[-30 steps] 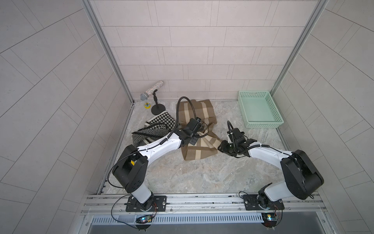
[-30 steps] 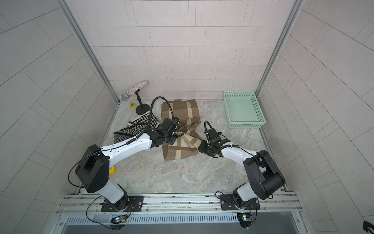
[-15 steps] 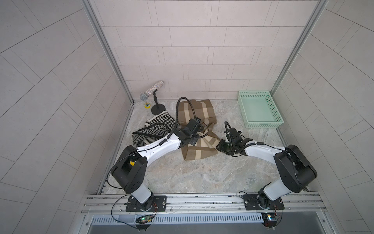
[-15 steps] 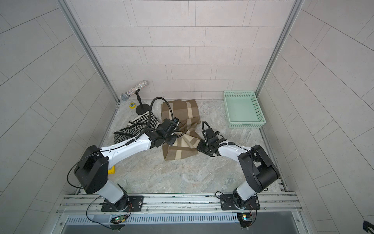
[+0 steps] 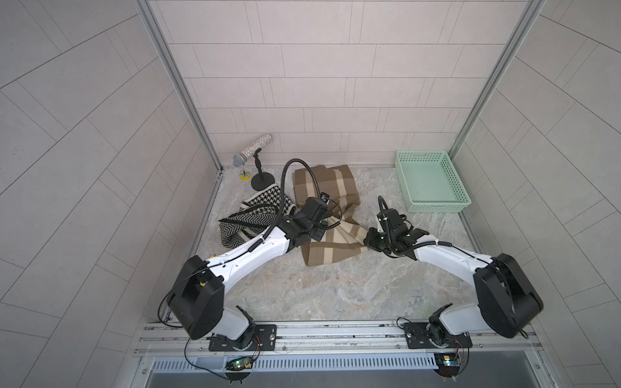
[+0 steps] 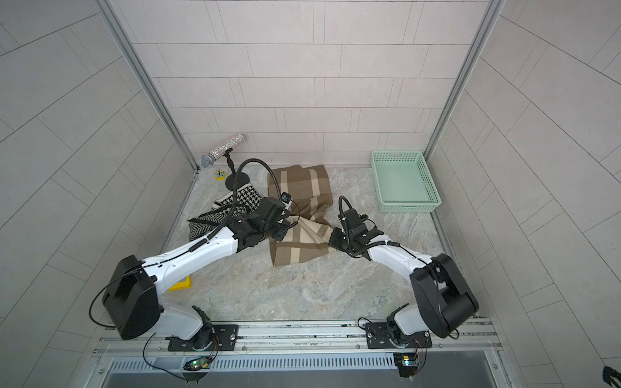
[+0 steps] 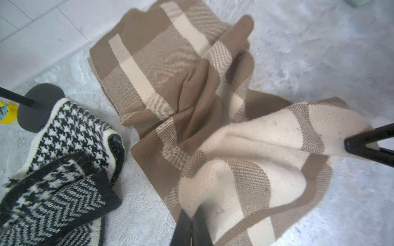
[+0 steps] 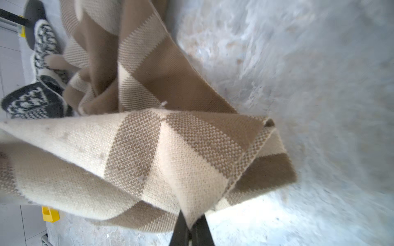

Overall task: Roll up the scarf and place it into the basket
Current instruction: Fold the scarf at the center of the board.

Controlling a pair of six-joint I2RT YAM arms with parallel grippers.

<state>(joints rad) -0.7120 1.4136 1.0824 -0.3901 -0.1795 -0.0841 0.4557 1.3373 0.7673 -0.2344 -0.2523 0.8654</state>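
The left gripper [image 7: 191, 228] and right gripper [image 8: 190, 229] each clamp the scarf's [image 5: 336, 242] lifted end, well apart from the basket [image 5: 437, 206]; best turn both over together, evenly, for a tight roll.

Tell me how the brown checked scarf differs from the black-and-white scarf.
The brown checked scarf has tan and cream blocks; the black-and-white scarf shows houndstooth and zigzag. The left gripper and right gripper are both shut on the brown checked scarf, holding its near end raised; no gripper holds the black-and-white scarf. Both are knitted and lie on the table.
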